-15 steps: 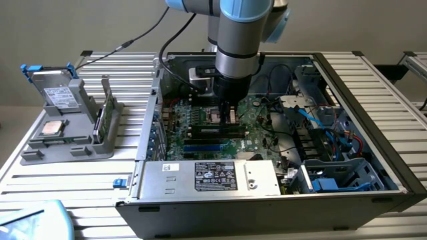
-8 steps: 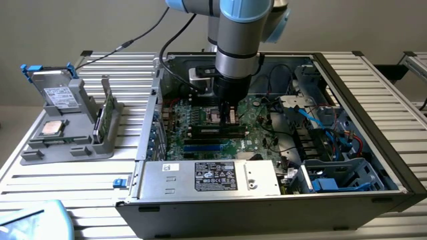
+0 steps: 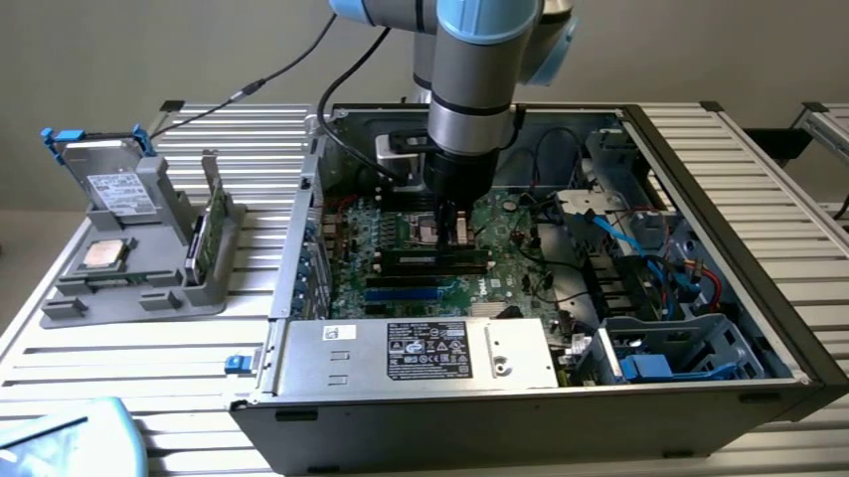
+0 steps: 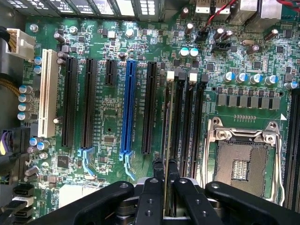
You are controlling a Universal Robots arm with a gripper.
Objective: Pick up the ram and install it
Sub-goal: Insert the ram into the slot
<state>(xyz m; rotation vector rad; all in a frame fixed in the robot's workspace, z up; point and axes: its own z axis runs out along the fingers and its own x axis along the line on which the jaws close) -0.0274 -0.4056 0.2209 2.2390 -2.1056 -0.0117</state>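
On the exterior view's left, on the slatted counter (image 3: 133,368): gray holder (image 3: 159,253) carrying a hard drive (image 3: 117,189), a silver processor chip (image 3: 103,255) and a green expansion card. Card stands upright in a groove, probably so that its top edge can be gripped from above.

At centre: open computer case (image 3: 531,407) lying on its side, motherboard (image 3: 398,234) facing up for vertical access. Arm reaches down inside, hand (image 3: 451,224) low over the board.

From the wrist view: hand (image 4: 165,171) closed narrow on the ram (image 4: 168,126), fingers (image 4: 158,171) pinching its two flat faces. Ram seen edge-on, running parallel to the black memory slots (image 4: 187,126) and directly over the outermost one. Judged to be held this way so that the contact edge meets the slot squarely. Seated or just above: cannot tell. Empty processor socket (image 4: 243,159) just beside the slots.

On the exterior view's right: blue cables (image 3: 637,243) and drive cage (image 3: 677,348), well apart from the hand.
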